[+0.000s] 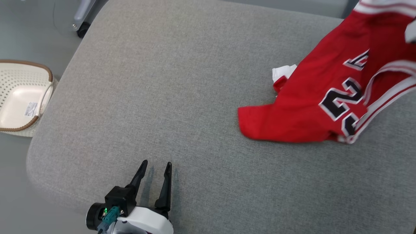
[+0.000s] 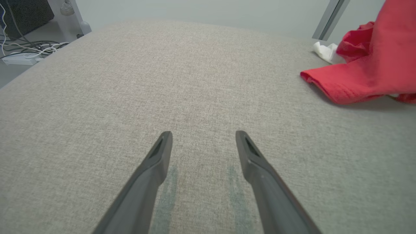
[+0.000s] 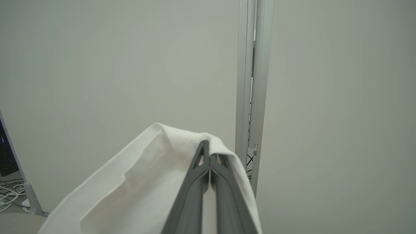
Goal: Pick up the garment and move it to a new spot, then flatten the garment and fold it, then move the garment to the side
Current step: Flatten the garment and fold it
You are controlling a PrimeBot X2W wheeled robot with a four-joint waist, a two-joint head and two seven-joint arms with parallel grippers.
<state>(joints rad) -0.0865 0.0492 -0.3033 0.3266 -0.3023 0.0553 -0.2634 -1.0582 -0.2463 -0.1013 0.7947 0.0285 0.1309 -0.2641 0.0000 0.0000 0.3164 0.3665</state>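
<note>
Fig.: garment (image 1: 302, 107), a red jersey w/ black-and-white numerals, at 2 o'clock in the head view, on the far-right part of the grey cushion (image 1: 156, 81). Its lower hem lies on the cushion; the upper part rises out of frame toward 1 o'clock. Long axis approx. 8-to-2 o'clock.

R gripper (image 3: 209, 152): fingers pressed together, pinching a fold of pale cloth, judged to be the garment's white side. Bare wall is behind it, so the grip looks raised.

L gripper (image 1: 156, 162): fingers spread, nothing between them, low over bare cushion at 7 o'clock. The garment lies at its 2 o'clock, well apart.

R gripper is nearer and has hold, so the carry to a new spot is judged in hand.

White scrap (image 1: 283, 72) touches the garment's 10 o'clock edge. Basket (image 1: 50, 78) sits off the cushion at 9 o'clock.
</note>
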